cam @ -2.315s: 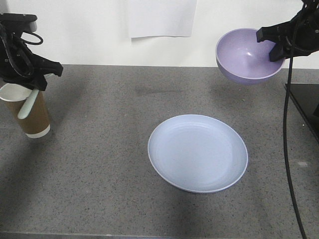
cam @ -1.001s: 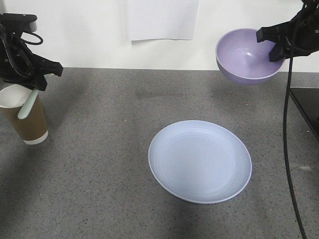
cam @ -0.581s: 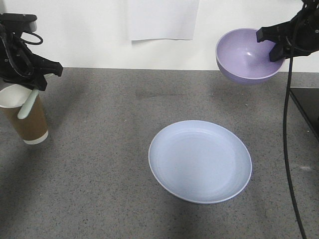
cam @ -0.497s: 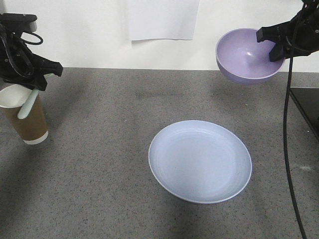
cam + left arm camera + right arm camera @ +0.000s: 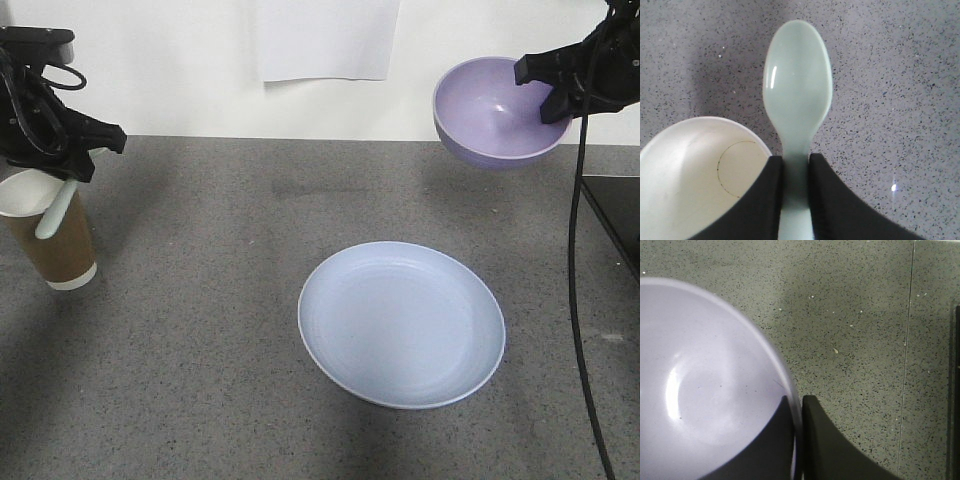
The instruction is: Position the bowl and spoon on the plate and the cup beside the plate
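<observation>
The left tool [image 5: 796, 172] was closed on the short handle of the spoon [image 5: 797, 90]. In the left wrist view its two black fingers [image 5: 771, 200] pressed the handle from both sides, and the oval end of the spoon pointed to the top of the frame, over the grey speckled desk [image 5: 200, 330]. In the same view the white inside of the cup [image 5: 55, 245] filled the lower left corner, and the neck of the spoon passed just beside its rim. It could not be told whether the two touched.

In the front view the cup stood upright on the desk at the left edge of the frame. The spoon hung slanted in front of its upper part, under the left tool.

The plate [image 5: 400, 320] lay flat on the desk, a little right of the centre and in the lower half of the frame. It was well apart from the cup.

The right tool [image 5: 799, 412] was closed on the rim of the bowl [image 5: 495, 115]. In the right wrist view one finger was inside the bowl and the other outside, with the thin rim between them. In the front view the bowl was in the air at the upper right of the frame, above the far edge of the desk and in front of the white wall. It was tilted, so that its opening faced partly to the camera. It was higher in the frame than the plate and a little more to the right.

A black cable [image 5: 575, 300] hung down from the right arm along the right side of the frame. A white sheet of paper [image 5: 325, 40] was on the wall at the top centre.
</observation>
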